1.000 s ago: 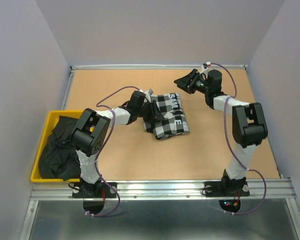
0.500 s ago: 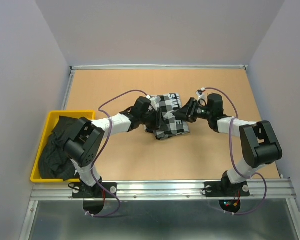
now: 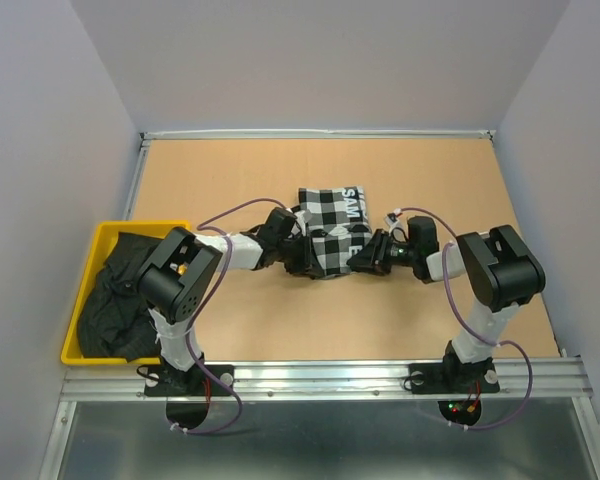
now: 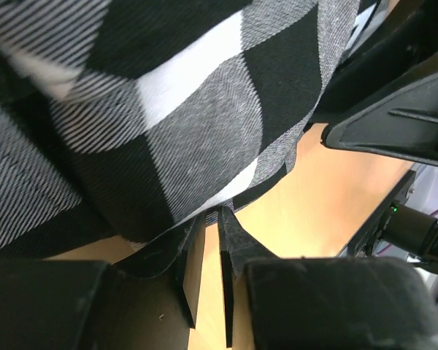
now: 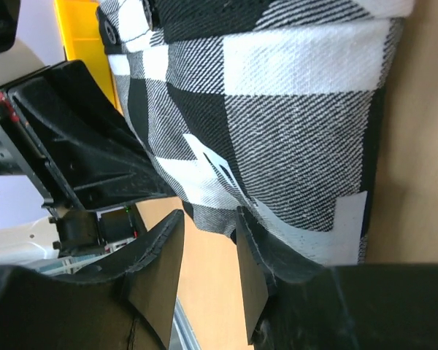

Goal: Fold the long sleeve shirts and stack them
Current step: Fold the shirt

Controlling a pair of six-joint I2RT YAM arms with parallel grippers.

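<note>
Mid-frame, top view: check shirt [image 3: 330,222] lies folded, left gripper [image 4: 208,219] & right gripper [image 5: 209,215] at its lower hem, both jaws slightly apart, pinching nothing yet (black shirt [image 3: 115,295] sits in bin [image 3: 130,227]). Get under all layers b4 clamping, then lift evenly.

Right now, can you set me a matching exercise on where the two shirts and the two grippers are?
Things:
1. check shirt
2. black shirt
3. left gripper
4. right gripper

Places:
A. heaped in the yellow bin
B. at the check shirt's right edge
C. lying mid-way across the table
D. at the check shirt's left edge

Pairs: 1-C, 2-A, 3-D, 4-B
</note>
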